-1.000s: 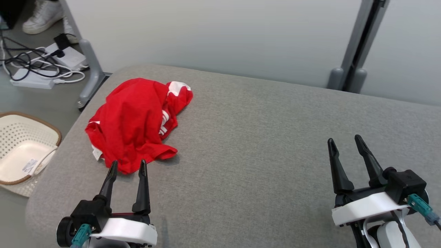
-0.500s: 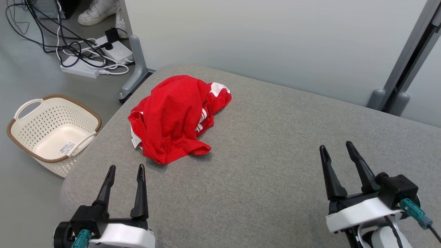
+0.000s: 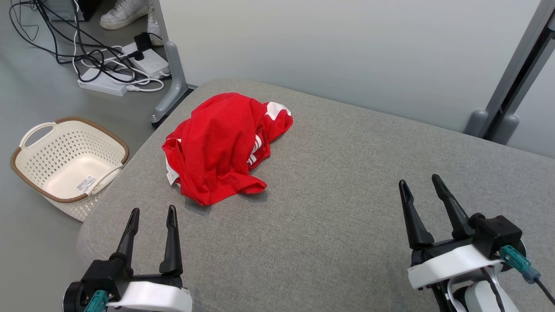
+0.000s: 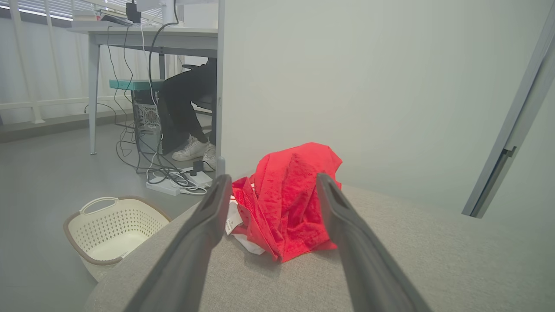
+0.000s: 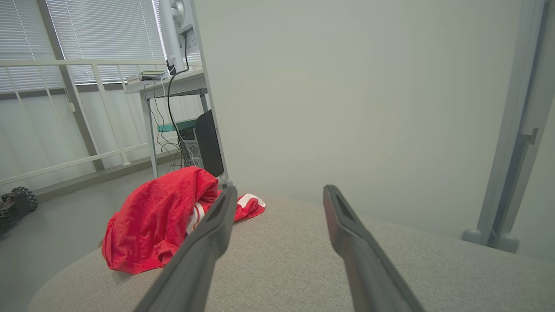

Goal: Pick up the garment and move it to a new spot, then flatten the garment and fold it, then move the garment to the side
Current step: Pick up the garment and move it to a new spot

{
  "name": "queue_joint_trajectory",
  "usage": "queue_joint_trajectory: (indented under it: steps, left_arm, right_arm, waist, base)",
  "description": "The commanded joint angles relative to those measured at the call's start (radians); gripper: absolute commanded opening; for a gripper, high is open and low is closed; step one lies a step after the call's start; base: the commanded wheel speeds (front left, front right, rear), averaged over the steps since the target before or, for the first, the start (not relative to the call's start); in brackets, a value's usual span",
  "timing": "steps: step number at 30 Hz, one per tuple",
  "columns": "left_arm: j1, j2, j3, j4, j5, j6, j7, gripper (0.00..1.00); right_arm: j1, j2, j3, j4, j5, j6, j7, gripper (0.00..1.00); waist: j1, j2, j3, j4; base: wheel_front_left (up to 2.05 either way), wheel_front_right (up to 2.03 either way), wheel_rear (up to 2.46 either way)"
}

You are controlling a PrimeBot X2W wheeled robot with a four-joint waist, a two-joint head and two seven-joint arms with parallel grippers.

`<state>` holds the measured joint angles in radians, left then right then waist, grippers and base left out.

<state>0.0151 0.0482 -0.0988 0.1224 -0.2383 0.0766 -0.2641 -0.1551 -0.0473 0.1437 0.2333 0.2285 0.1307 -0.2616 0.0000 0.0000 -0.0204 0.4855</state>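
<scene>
Black fingers of the left gripper [image 3: 153,209] stand spread with nothing between them, well above the near left corner of the grey fabric surface [image 3: 347,182]. Their tips point toward the red garment [image 3: 217,143], which lies crumpled in a heap a little beyond them, not touched. The right gripper [image 3: 419,180] is likewise released and empty, over the near right part of the surface, well apart from the garment. The heap sits near the surface's far left edge, with white stripes and a white patch showing on its right side and a small white label at its left. On the floor to the left stands a cream perforated basket [image 3: 65,143] with a brown rim, and farther back lie white power strips [image 3: 108,84] with tangled cables. The head view catches a pair of white shoes [image 3: 119,11] at its top edge; the left wrist view adds the dark-trousered legs [image 4: 182,104] above them, under a desk [image 4: 151,37]. The right wrist view adds window blinds [image 5: 99,30] and a dark wheeled object [image 5: 15,203] on the floor at its left edge.
</scene>
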Motion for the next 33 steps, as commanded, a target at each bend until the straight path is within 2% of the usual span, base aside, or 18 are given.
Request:
queue_joint_trajectory:
  steps: [1,9,17,21,26,33]
  left_arm:
    - [0.01,0.004,0.003,0.005,-0.03,0.0,0.0,1.0]
    - [-0.039,0.004,0.008,0.03,-0.081,-0.014,0.0,1.0]
    - [-0.215,0.004,0.072,0.04,-0.047,-0.046,0.0,1.0]
    - [-0.33,0.035,0.096,0.118,-0.065,-0.087,0.01,1.0]
    - [-0.481,0.1,0.111,0.258,-0.114,-0.135,0.129,1.0]
    - [-0.638,0.155,0.095,0.378,-0.174,-0.175,0.315,1.0]
  right_arm:
    - [-0.008,-0.006,-0.003,-0.001,-0.008,0.0,-0.005,1.0]
    - [0.01,-0.006,-0.035,-0.016,-0.027,0.0,-0.006,1.0]
    - [-0.088,-0.023,-0.063,-0.054,-0.112,0.0,-0.006,1.0]
    - [-0.151,-0.05,-0.064,-0.071,-0.132,0.0,0.001,1.0]
    - [-0.198,-0.049,-0.07,-0.106,-0.104,0.0,0.013,1.0]
    - [-0.207,-0.056,-0.052,-0.124,-0.115,0.0,0.019,1.0]
  waist:
    - [0.0,0.0,0.001,-0.001]
    - [0.0,0.0,0.034,-0.004]
    - [0.0,0.0,0.216,-0.05]
    - [0.0,0.0,0.302,-0.075]
    - [0.0,0.0,0.367,-0.107]
    - [0.0,0.0,0.408,-0.144]
  base:
    - [0.0,0.0,0.0]
    - [0.0,0.0,0.0]
    - [0.0,0.0,0.0]
    - [0.0,0.0,0.0]
    - [0.0,0.0,0.0]
    - [0.0,0.0,0.0]
